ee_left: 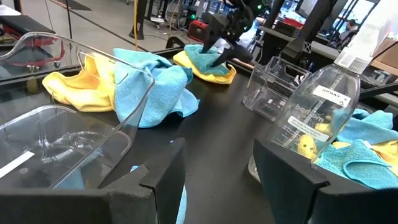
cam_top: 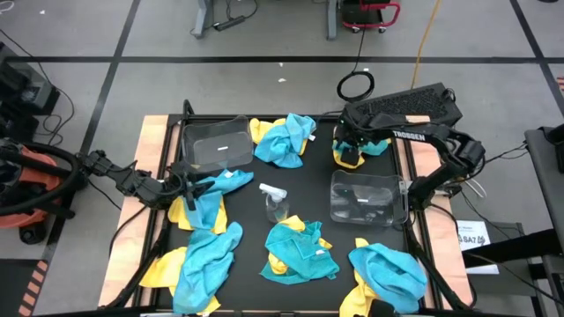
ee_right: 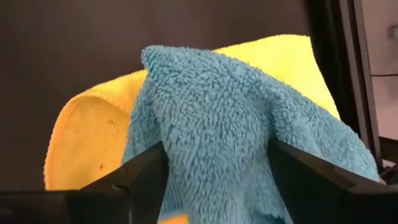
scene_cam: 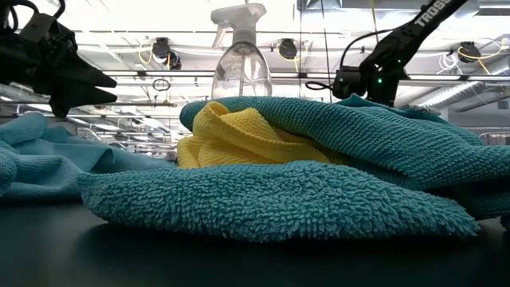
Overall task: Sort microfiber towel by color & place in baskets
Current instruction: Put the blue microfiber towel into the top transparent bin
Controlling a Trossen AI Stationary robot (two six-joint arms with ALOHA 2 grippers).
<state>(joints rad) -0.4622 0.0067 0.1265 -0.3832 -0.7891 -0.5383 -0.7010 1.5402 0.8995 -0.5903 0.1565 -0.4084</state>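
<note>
Turquoise towel [ee_right: 242, 149], looped fuzzy pile, lies draped over a flat yellow towel [ee_right: 93, 130] at the tabletop's [cam_top: 308, 176] far right. Right end effector [cam_top: 351, 150] reaches down onto this pair, fingers set either side of the turquoise fold; whether they pinch it, cannot tell. Right basket [cam_top: 368, 198], clear rounded plastic, sits just nearer. Left end effector [cam_top: 181, 183] is raised, fingers spread and empty, beside the left basket [cam_top: 216, 145]. Clear spray bottle [cam_top: 275, 202] stands mid-table amid mixed heaps.

The black rectangular table [cam_top: 304, 180] carries scattered turquoise and yellow microfiber towels [cam_top: 300, 251], two clear plastic baskets [cam_top: 367, 196], and a central clear spray bottle [cam_top: 275, 202].
</note>
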